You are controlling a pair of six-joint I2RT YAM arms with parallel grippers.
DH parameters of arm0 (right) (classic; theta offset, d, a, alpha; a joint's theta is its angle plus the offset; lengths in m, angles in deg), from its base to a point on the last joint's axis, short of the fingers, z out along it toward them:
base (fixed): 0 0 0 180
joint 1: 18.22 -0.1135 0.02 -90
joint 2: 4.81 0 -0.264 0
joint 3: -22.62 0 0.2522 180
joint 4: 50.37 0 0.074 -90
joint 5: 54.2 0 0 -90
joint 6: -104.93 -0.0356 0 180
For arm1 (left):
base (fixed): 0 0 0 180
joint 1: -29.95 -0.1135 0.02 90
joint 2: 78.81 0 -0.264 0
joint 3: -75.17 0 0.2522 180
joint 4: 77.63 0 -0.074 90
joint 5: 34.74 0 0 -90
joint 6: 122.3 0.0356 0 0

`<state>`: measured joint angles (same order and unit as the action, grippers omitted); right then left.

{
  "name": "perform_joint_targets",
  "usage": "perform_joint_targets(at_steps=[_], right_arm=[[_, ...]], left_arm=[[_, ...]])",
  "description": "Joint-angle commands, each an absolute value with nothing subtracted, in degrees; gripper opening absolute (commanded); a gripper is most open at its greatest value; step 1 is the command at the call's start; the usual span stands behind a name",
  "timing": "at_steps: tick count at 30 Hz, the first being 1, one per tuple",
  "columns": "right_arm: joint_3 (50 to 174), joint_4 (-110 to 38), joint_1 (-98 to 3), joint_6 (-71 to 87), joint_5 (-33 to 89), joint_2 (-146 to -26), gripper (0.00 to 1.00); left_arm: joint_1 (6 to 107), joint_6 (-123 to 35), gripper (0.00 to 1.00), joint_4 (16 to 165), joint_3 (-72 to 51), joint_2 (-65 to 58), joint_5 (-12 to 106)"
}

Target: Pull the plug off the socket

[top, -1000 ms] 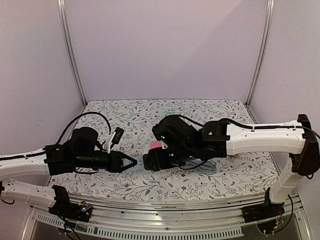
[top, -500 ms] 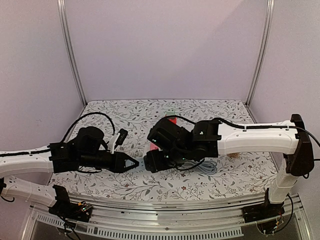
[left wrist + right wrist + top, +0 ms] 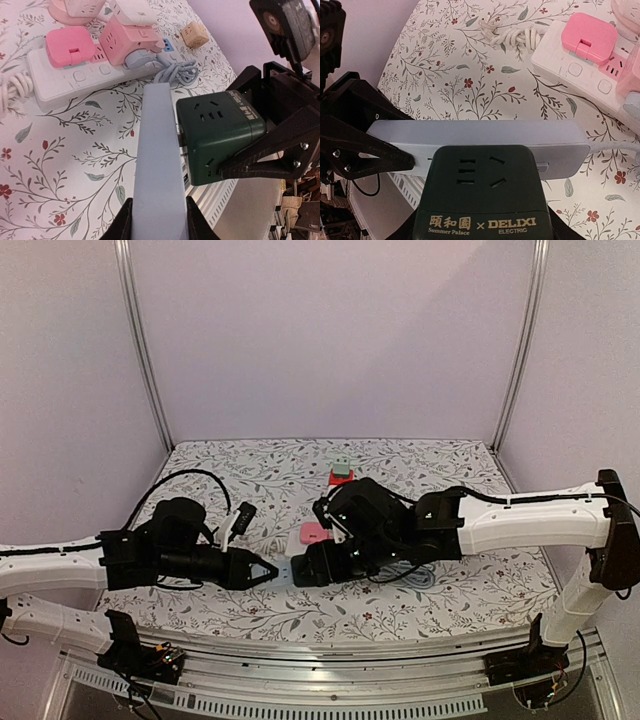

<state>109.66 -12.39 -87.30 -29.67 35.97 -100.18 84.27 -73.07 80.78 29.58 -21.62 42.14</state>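
Left tool: pressed onto the near end of the grey power strip, one finger on each long side. Right tool: clamped across the green plug, a cube adapter sitting on the strip's socket face. I see both held in the air between the arms, above the near half of the table, left of its middle.

Handling, as I judge it: both parts are rigid moulded plastic, light and smooth. The pins should resist and then let go suddenly. I would keep hold of the cube's flat side faces and the strip's narrow edges, pulling squarely away from the socket face. A skewed pull could bend the pins or slide the strip between the fingers.

Hard to read: the pins are hidden at the joint, so I cannot tell how deeply the plug is seated. The cube covers most of the right tool in its own wrist view. From above, the arms mask the joint.
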Motion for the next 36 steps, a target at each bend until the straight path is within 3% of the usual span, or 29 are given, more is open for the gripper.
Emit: perform_joint_targets(at_steps=[1, 11, 28, 36], right_arm=[[109.42, -10.40, -84.35, -32.59, 38.10, -98.35, 0.16], [113.86, -4.21, -86.24, -30.34, 43.92, -99.61, 0.15], [116.06, -3.65, -90.88, -30.89, 47.24, -102.57, 0.13], [113.07, -1.12, -90.09, -30.08, 55.18, -97.20, 0.14]], left_arm=[[83.82, -70.67, 0.00, 78.57, 31.23, -22.58, 39.76], [82.86, -73.65, 0.00, 72.80, 29.55, -20.55, 47.21], [77.63, -80.45, 0.00, 79.06, 34.55, -24.02, 41.66], [77.34, -80.50, 0.00, 78.56, 36.12, -27.55, 41.64]])
